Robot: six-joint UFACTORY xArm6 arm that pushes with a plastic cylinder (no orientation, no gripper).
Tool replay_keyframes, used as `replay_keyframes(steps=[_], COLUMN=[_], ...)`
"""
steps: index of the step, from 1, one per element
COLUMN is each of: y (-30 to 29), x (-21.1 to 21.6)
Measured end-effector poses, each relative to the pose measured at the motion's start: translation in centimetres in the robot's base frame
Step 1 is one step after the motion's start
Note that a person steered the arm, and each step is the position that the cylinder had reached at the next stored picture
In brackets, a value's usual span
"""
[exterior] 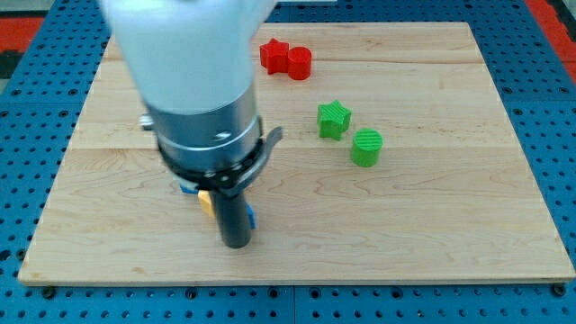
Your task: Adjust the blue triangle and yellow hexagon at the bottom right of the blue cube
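My arm's white and grey body fills the view's left and hides parts of the yellow and blue blocks. My tip (236, 243) rests on the wooden board near the view's bottom. A sliver of a yellow block (205, 202) shows just left of the rod; its shape cannot be made out. A small blue bit (252, 216) shows at the rod's right side, and another blue bit (186, 188) peeks out under the arm's body to the left. Which is the triangle and which the cube cannot be told.
A red star (274, 55) and a red cylinder (299, 62) touch each other at the view's top. A green star (333, 119) and a green cylinder (366, 148) sit right of centre. The wooden board (432, 207) ends at a blue pegboard frame.
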State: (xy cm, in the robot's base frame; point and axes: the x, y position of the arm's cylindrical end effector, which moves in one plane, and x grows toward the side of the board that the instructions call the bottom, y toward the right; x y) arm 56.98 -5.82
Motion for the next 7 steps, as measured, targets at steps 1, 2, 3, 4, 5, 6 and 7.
replay_keyframes(steps=[1, 2, 3, 4, 5, 6, 7], y=[-0.4, -5.0, -6.7, -5.7, -5.8, -6.1, -9.2], x=[-0.3, 0.2, -2.0, -2.6, -2.6, -2.6, -0.3])
